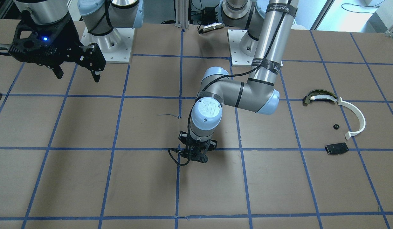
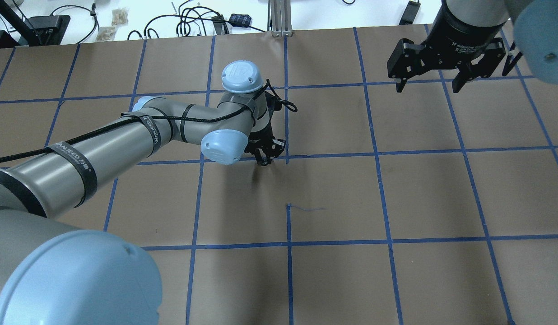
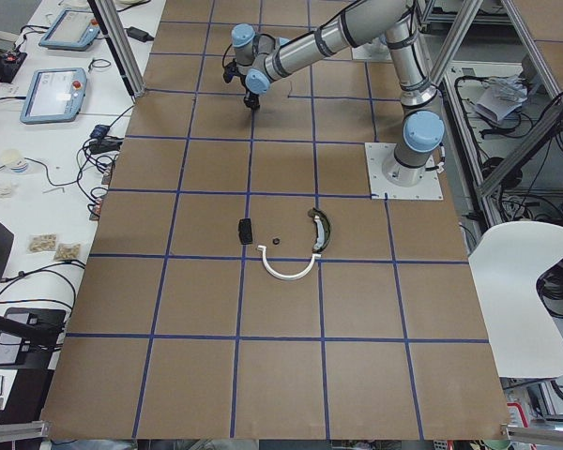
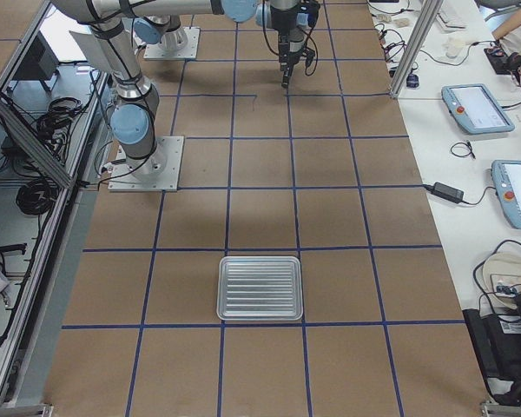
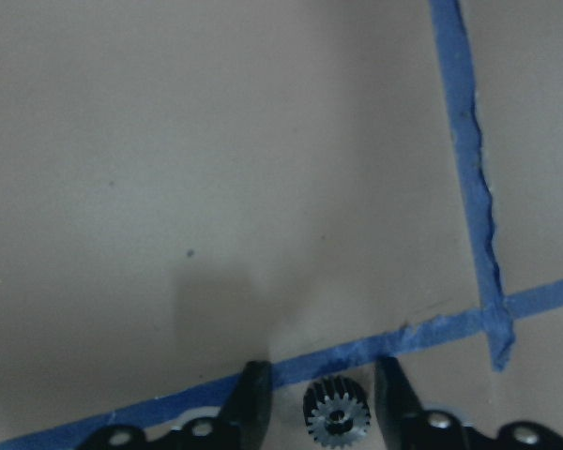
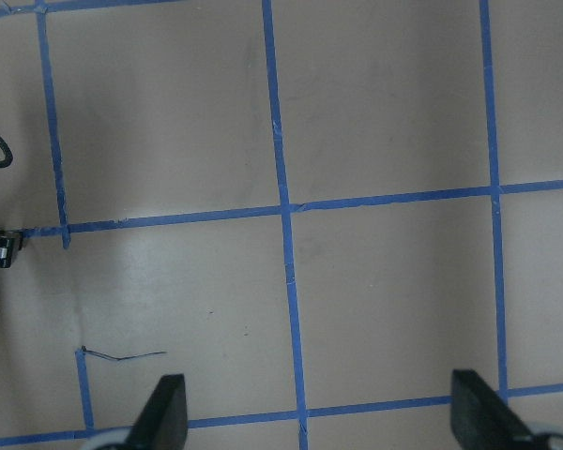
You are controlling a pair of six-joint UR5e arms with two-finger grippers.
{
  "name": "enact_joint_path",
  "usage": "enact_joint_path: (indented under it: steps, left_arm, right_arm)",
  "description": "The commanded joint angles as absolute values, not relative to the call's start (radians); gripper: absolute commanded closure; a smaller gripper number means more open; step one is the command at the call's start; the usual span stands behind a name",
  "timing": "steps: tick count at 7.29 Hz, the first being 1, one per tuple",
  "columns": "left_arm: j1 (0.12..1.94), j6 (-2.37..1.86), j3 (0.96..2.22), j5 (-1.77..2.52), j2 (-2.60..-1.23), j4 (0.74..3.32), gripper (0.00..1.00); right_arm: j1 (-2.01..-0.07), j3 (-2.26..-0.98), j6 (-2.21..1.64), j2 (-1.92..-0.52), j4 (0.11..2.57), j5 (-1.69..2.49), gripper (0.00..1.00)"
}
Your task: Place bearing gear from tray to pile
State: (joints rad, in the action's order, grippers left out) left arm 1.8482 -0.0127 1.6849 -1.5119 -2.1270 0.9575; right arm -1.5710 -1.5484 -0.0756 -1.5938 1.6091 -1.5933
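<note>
Brown paper covered the table (image 2: 333,203), ruled into squares by blue tape (image 2: 419,152). My left claw (image 1: 198,159) was down low near the middle of it, pointing straight down close to a crossing of tape lines. Its fingers (image 5: 253,408) stood apart with the gear (image 5: 337,414) between them. The gear was a small dark toothed wheel seen end-on, with a clear gap to one finger and a thinner gap to the other. That claw was open around the gear, not clamped on it. The gear sat just beside a tape line in my left wrist view; in the wider views the claw hid it.

My right claw (image 2: 428,85) hung raised well above the table on my right side, its jaws spread wide. Its wrist camera looked down on taped squares.

The pile (image 1: 336,127) lay on my left side, well apart from the gear. It held a white arc (image 1: 358,117) and a dark curved piece (image 1: 317,97) with a cream strip, just beside one end of the arc. A flat black plate (image 1: 336,148) lay near the arc's other end, and a small black part sat between them. The tray (image 4: 260,259) lay toward my right end of the table, ribbed inside and pale-rimmed, well apart from both claws.
</note>
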Motion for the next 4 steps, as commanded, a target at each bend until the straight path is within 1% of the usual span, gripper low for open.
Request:
enact_joint_path:
  steps: [1,2,4]
  left_arm:
    - [1.803,0.005,1.669,-1.517,-2.096,0.972,1.0]
    - [1.726,0.026,1.642,-1.516,-2.074,1.02,1.0]
    - [1.553,0.223,1.573,-1.526,-2.034,1.183,1.0]
  right_arm:
    - [-1.571,-1.545,-0.077,-1.591,1.611,-1.597,0.0]
    - [-1.571,-1.545,-0.077,-1.591,1.611,-1.597,0.0]
    - [-1.571,-1.552,-0.077,-1.591,1.608,-1.595,0.0]
